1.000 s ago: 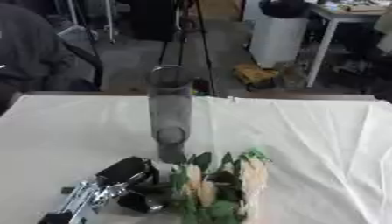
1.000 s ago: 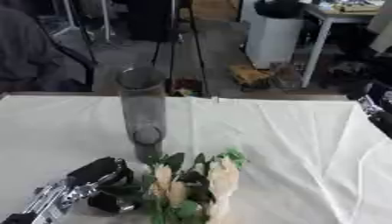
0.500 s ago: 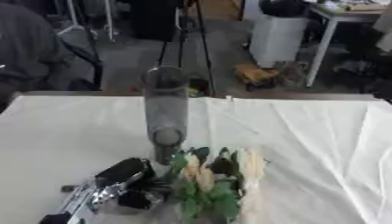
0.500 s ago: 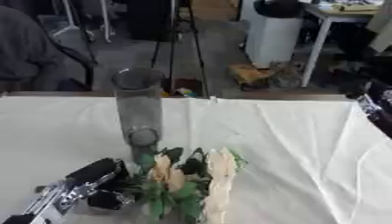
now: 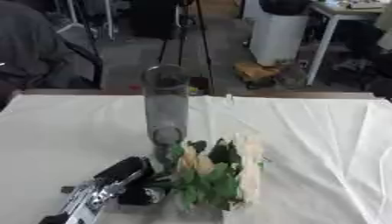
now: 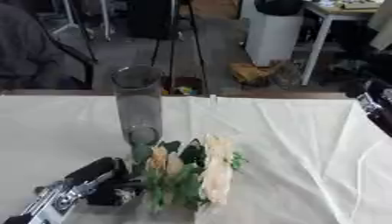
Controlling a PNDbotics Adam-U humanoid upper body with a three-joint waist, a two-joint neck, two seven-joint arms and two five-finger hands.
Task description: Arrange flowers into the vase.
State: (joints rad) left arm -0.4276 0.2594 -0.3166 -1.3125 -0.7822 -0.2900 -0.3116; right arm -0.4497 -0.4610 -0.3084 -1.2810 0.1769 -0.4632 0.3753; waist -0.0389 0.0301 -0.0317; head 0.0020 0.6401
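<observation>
A tall clear glass vase (image 5: 165, 109) stands upright on the white tablecloth (image 5: 69, 131), a little left of centre. Just in front of its base lies a bunch of cream and pale orange flowers (image 5: 217, 168) with green leaves, the heads pointing to the right. My left hand (image 5: 121, 181) comes in from the lower left, its dark fingers curled at the stem end of the bunch. Part of my right hand (image 6: 376, 101) shows only at the right edge of the right eye view, too little to read its fingers.
The table's far edge (image 5: 291, 94) runs just behind the vase. Beyond it are a tripod (image 5: 187, 39), a white bin (image 5: 277, 37) and a desk leg (image 5: 321, 43). A seated person shows at the far left.
The bunch has shifted only a little, with my left hand barely moving. The vase has stayed put.
</observation>
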